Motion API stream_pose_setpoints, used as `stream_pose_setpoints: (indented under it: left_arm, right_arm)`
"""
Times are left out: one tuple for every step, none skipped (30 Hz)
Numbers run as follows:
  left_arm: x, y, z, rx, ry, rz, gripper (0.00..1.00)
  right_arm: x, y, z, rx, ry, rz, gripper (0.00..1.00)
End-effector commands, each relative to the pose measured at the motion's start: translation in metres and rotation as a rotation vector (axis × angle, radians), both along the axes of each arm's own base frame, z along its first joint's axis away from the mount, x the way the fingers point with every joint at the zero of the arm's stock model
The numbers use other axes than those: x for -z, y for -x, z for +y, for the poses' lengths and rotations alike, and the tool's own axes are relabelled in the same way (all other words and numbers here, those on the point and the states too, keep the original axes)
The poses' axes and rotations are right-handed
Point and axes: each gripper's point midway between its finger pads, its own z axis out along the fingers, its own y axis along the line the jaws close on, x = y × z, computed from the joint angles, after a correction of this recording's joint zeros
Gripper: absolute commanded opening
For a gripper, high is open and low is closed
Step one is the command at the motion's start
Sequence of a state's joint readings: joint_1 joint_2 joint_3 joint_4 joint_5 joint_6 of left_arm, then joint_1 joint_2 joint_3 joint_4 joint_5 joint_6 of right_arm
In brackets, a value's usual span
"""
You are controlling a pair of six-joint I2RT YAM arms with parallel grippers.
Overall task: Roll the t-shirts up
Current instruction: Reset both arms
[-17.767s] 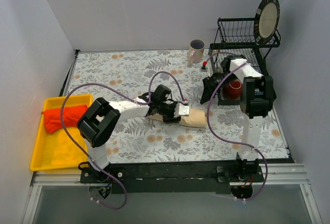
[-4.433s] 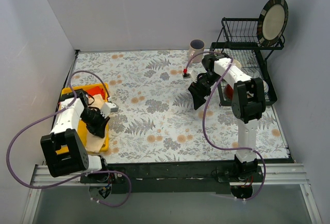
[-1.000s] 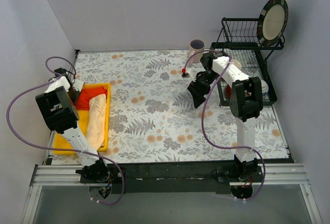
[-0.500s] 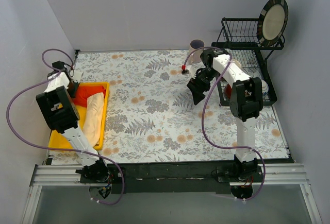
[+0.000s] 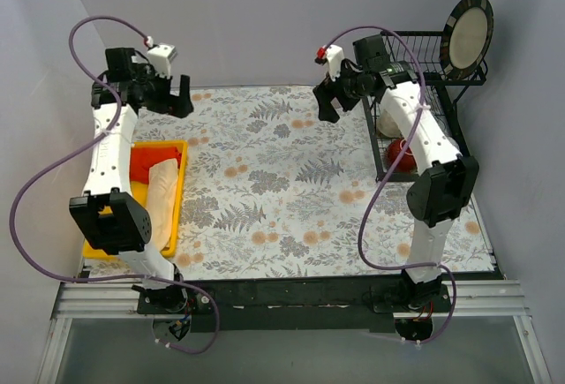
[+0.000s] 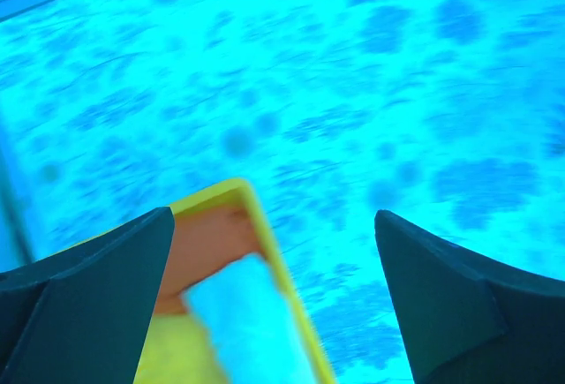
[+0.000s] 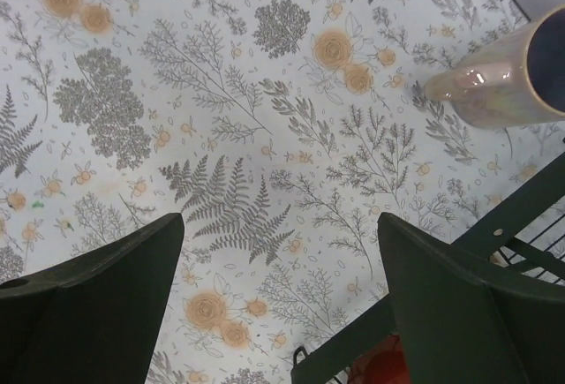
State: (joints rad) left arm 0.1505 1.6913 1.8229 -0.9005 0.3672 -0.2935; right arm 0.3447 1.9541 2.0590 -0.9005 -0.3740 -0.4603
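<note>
Both jaws higher now, wide and empty; soft beige t-shirt roll (image 5: 161, 195) in yellow tray (image 5: 184, 170)

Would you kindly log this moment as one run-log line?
t-shirt: rolled, lying in yellow tray | left hand: open, empty, raised | right hand: open, empty, raised

No readable text, labels, brands or numbers anywhere; only floral print on tablecloth (image 5: 282, 190).
</note>
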Motion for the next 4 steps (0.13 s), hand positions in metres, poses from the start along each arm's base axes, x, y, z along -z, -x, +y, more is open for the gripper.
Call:
stream_pose_setpoints:
  left_arm:
    - [0.001, 0.025, -0.101, 0.172, 0.29, 0.083, 0.98]
    - [0.005, 0.024, -0.1, 0.168, 0.274, 0.087, 0.98]
    - [0.011, 0.028, -0.116, 0.204, 0.27, 0.106, 0.98]
    - [0.015, 0.029, -0.123, 0.224, 0.276, 0.118, 0.98]
  right_arm:
    - [-0.06, 0.007, 0.012, 0.06, -0.077, -0.131, 0.99]
    - [-0.058, 0.02, 0.015, 0.042, -0.072, -0.124, 0.98]
    - [-0.058, 0.026, 0.015, 0.034, -0.073, -0.125, 0.99]
    - [-0.056, 0.034, 0.019, 0.006, -0.085, -0.113, 0.99]
